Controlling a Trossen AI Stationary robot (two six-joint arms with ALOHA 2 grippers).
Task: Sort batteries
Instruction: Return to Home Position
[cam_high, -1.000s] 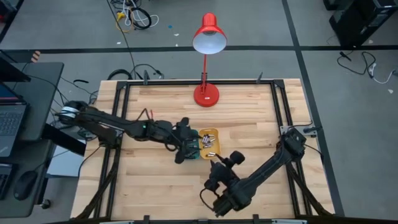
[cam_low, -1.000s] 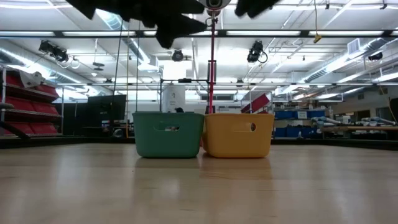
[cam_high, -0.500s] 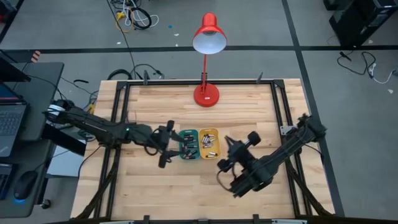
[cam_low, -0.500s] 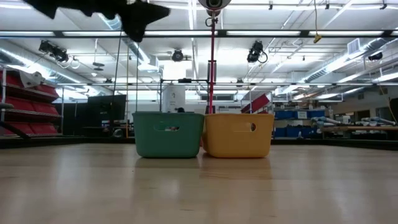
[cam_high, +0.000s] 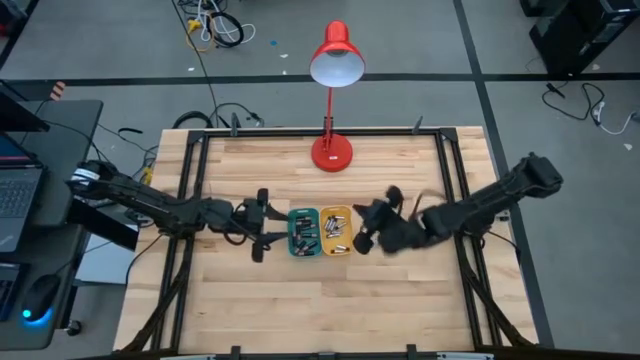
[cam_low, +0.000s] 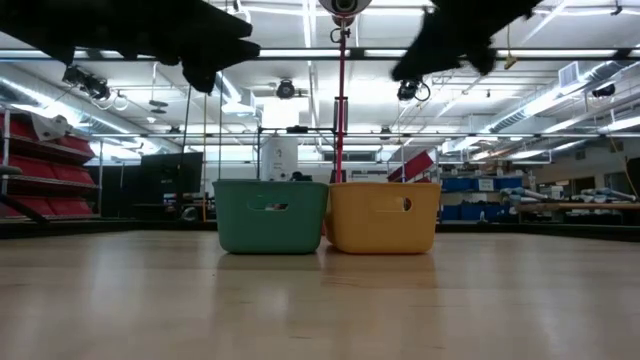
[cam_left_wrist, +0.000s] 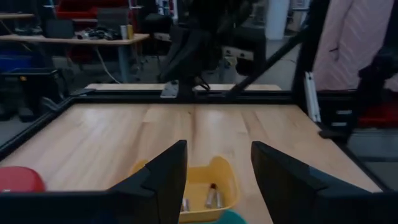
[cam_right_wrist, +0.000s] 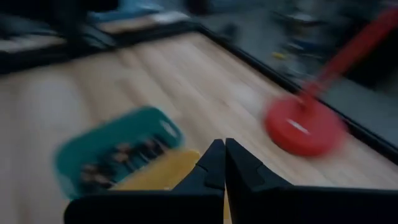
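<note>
Findings at the light wooden table (cam_high: 400, 300): two small plastic bins stood near its middle, one green bin (cam_low: 271, 215) and one yellow bin (cam_low: 383, 215). They stood side by side with their walls touching.

All the small cylindrical batteries (cam_high: 338, 235) in view lay inside these two bins. Those in the green bin looked mostly dark and those in the yellow bin mostly silvery. Each bin held several, but they were too small and too crowded for an exact count from above. In the left wrist view, three were countable in the visible part of the yellow bin.

Two dark arms were present. The left gripper (cam_high: 266, 224) hung just beside the green bin, on the side away from the yellow bin. Its two fingers (cam_left_wrist: 163, 180) were spread wide with nothing between them. The right gripper (cam_high: 361, 228) hung just beside the yellow bin, on its outer side. Its two fingers (cam_right_wrist: 214, 165) were pressed together and carried nothing. In the low view both arms showed only as dark shapes along the top edge, well above the bins.

One red desk lamp (cam_high: 332, 152) stood at the table's far edge, behind the bins.
</note>
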